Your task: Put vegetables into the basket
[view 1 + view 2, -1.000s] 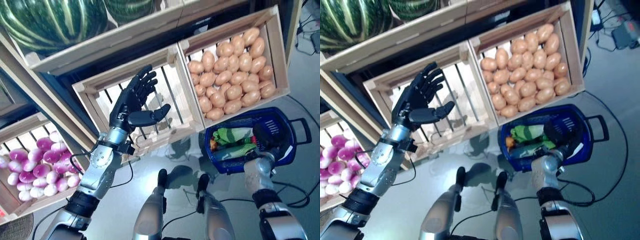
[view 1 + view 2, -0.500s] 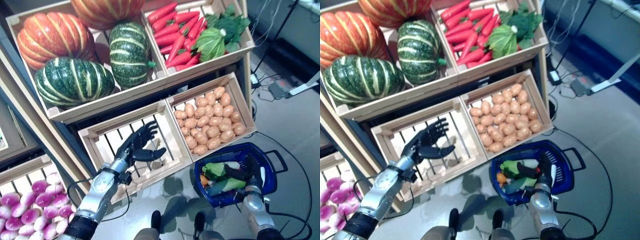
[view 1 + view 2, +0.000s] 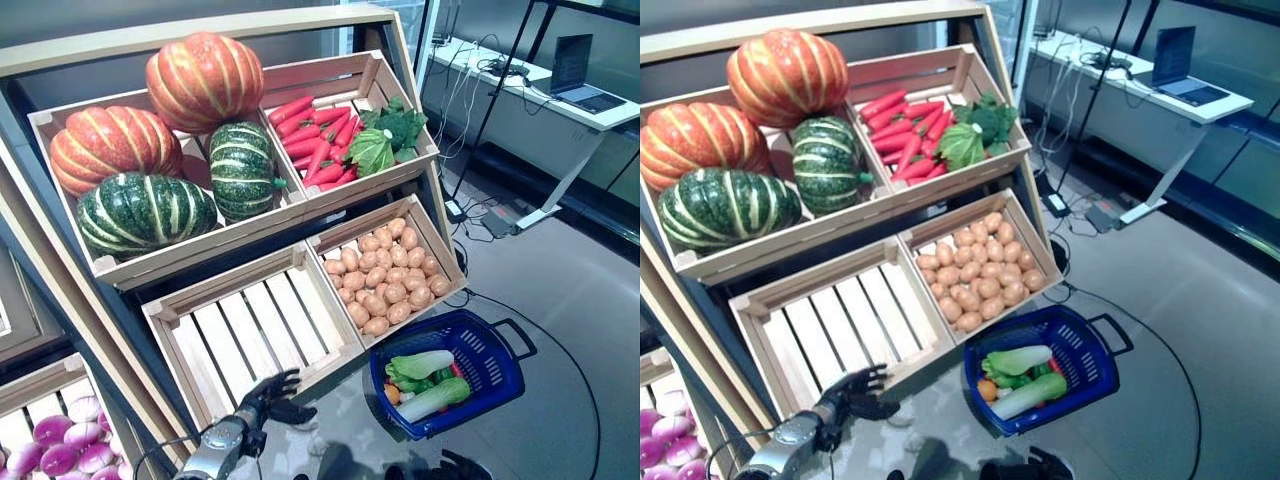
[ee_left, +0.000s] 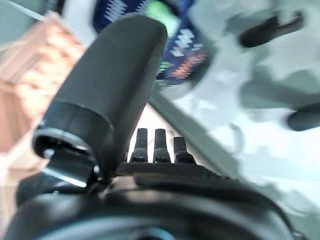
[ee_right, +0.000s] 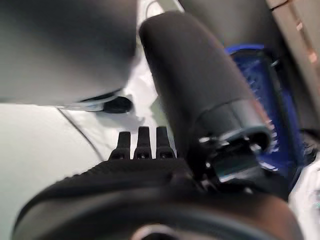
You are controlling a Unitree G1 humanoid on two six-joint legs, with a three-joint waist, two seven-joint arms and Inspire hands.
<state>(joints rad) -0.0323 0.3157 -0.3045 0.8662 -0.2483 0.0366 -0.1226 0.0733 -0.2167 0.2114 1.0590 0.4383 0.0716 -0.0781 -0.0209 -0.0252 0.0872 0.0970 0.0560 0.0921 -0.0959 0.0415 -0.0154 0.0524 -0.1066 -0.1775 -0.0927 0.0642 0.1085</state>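
The blue basket (image 3: 485, 350) stands on the floor below the stand's potato crate. It holds pale green long vegetables (image 3: 425, 362), a green leafy one and small orange and red pieces. My left hand (image 3: 265, 400) is open and empty, low in front of the empty slatted crate (image 3: 250, 330). Its wrist view shows the thumb (image 4: 120, 80) and straight fingers (image 4: 157, 145) over the floor, with the basket (image 4: 185, 45) beyond. My right hand (image 3: 455, 466) is low on the near side of the basket. Its wrist view shows straight fingers (image 5: 142, 142) holding nothing, with the basket (image 5: 280, 100) beside it.
The wooden stand (image 3: 300, 205) has crates of vegetables on two tiers, and a side crate (image 3: 60, 440) at the lower left. A desk (image 3: 560, 95) with a laptop stands at the back right. Cables (image 3: 480, 215) lie on the grey floor near the stand's right side.
The camera has pulled back and up, so the whole stand shows. My left hand has dropped from inside the empty crate to below its front edge. My right hand has lowered away from the basket's rim.
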